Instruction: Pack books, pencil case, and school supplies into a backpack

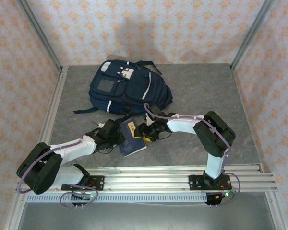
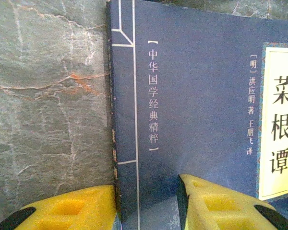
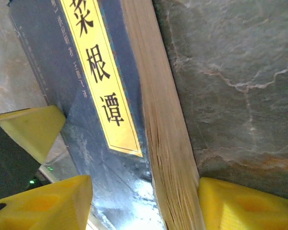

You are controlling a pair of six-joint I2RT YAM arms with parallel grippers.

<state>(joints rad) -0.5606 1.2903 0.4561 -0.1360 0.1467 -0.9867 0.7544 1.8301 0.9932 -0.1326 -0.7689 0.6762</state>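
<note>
Left fingers [image 1: 119, 139] stand parted astride the spine edge of a navy book [image 2: 197, 96], one yellow pad over the grey stone-look worktop [image 2: 43, 120], the other over the cover; they clench nothing. The book lies flat near the front of the worktop, with an orange-yellow title label showing at its far end. Right fingers [image 1: 145, 138] gape wide across the navy book's opposite side, its tan page edge running between them, with no squeeze visible. Just behind the book, the navy backpack [image 1: 127, 88] lies toward the rear left. Pale patterned walls [image 1: 158, 28] box the worktop on three sides; bare surface spreads to the right and rear right.
</note>
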